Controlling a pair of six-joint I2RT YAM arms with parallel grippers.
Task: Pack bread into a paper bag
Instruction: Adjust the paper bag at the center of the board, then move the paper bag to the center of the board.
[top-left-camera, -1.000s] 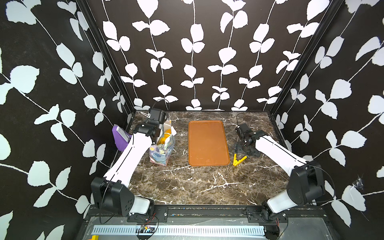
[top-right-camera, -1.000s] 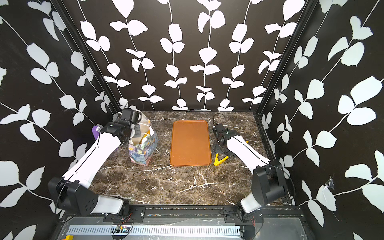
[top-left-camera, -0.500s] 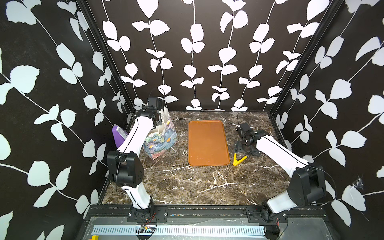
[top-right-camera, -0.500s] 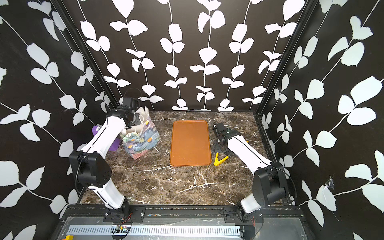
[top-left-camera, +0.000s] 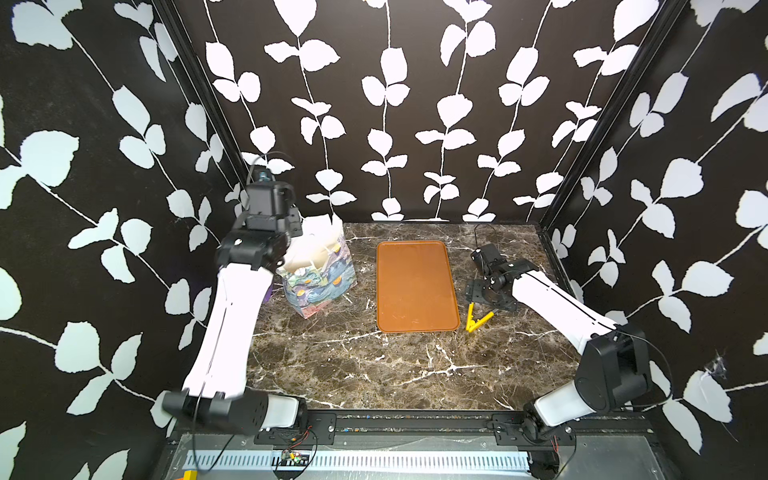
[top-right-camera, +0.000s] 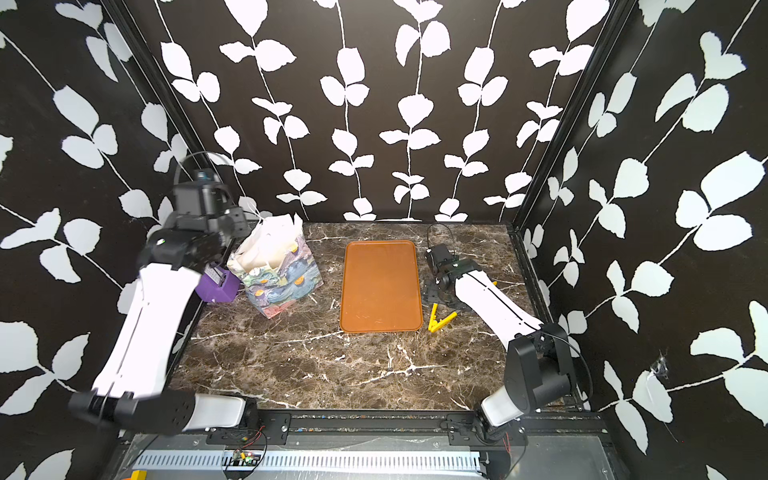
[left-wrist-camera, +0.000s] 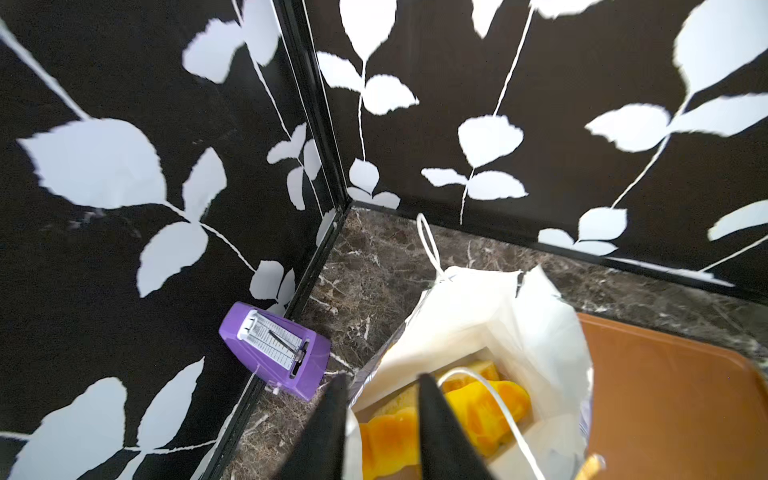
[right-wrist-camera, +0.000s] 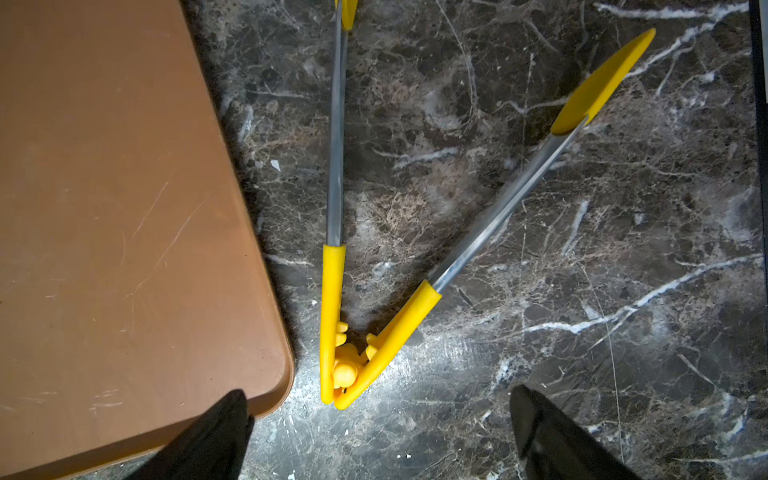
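Top views, paper bag (top-left-camera: 324, 278): crumpled paper, white inside, painted with blue-purple flowers outside. It stands leaning at the far left of the table in both top views.
Top views, left arm (top-left-camera: 232, 316): white shell, blurred. Its black wrist is raised near the bag's rim on the wall side.
Top views, tray (top-left-camera: 415, 286): smooth brown rounded rectangle lying flat. A strip of marble separates it from the bag.
Top views, tongs (top-left-camera: 478, 321): a yellow V just beside the tray's near right corner.
Top views, right gripper (top-left-camera: 490, 297): low over the tongs' arms, between the tray edge and the right wall.
Top views, tabletop (top-left-camera: 353, 365): dark veined marble, with the broad near half open to both arms.
Left wrist, left gripper (left-wrist-camera: 382, 378): black tapered fingers drawn nearly together and held in the air, clear of the bag's walls. They do not pinch the paper.
Left wrist, bread (left-wrist-camera: 473, 419): glossy golden-yellow pastries lying inside the bag, with a thin white cord handle (left-wrist-camera: 430, 245) looping over them.
Left wrist, metronome (left-wrist-camera: 278, 353): purple wedge against the corner wall, near the bag but apart from it.
Right wrist, right gripper (right-wrist-camera: 379, 392): fingers (right-wrist-camera: 216, 432) spread wide with nothing between them, flanking the tongs' hinge from above.
Right wrist, tongs (right-wrist-camera: 332, 291): steel arms with yellow sleeves and tips, splayed open on the marble. The hinge lies just off the tray's rounded corner.
Right wrist, tray (right-wrist-camera: 124, 208): matte surface, finely scratched, with a low rim.
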